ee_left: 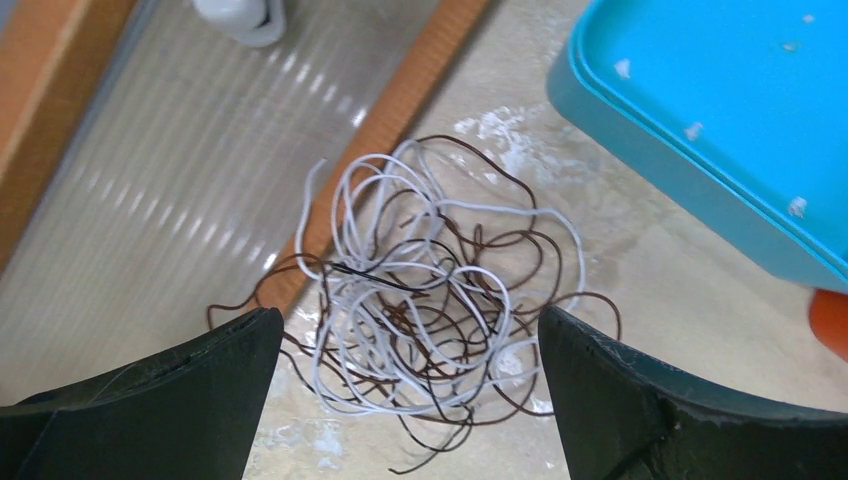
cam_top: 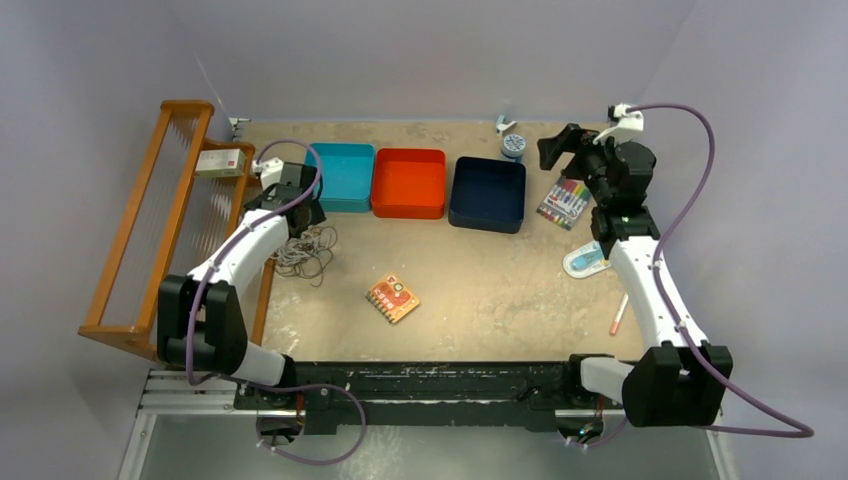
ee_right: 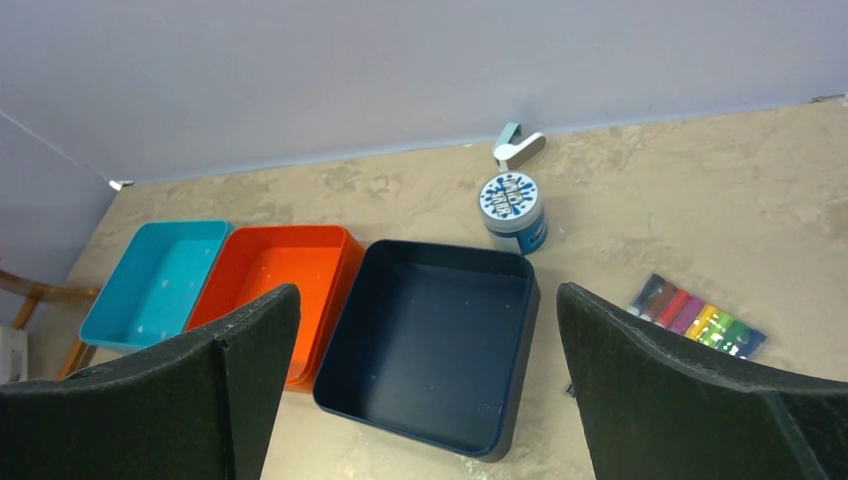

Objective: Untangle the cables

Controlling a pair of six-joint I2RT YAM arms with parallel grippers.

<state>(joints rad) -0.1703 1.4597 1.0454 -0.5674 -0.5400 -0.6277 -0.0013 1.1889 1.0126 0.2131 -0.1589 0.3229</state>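
The cables (cam_top: 310,250) lie as one tangled heap of thin white and dark brown cords on the table's left side, beside the wooden rack. In the left wrist view the cables (ee_left: 425,300) fill the middle, on the table between and beyond my two fingers. My left gripper (cam_top: 300,215) hovers just above the heap, open and empty; it also shows in the left wrist view (ee_left: 410,400). My right gripper (cam_top: 553,150) is held high at the back right, open and empty, looking down at the dark blue bin (ee_right: 430,340); the gripper also shows in the right wrist view (ee_right: 425,400).
A wooden rack (cam_top: 140,220) runs along the left edge. A teal bin (cam_top: 345,175), an orange bin (cam_top: 408,182) and the dark blue bin (cam_top: 488,192) stand in a row at the back. A marker pack (cam_top: 565,202), a small jar (cam_top: 513,146), an orange card (cam_top: 392,298) and a pen (cam_top: 619,313) lie around.
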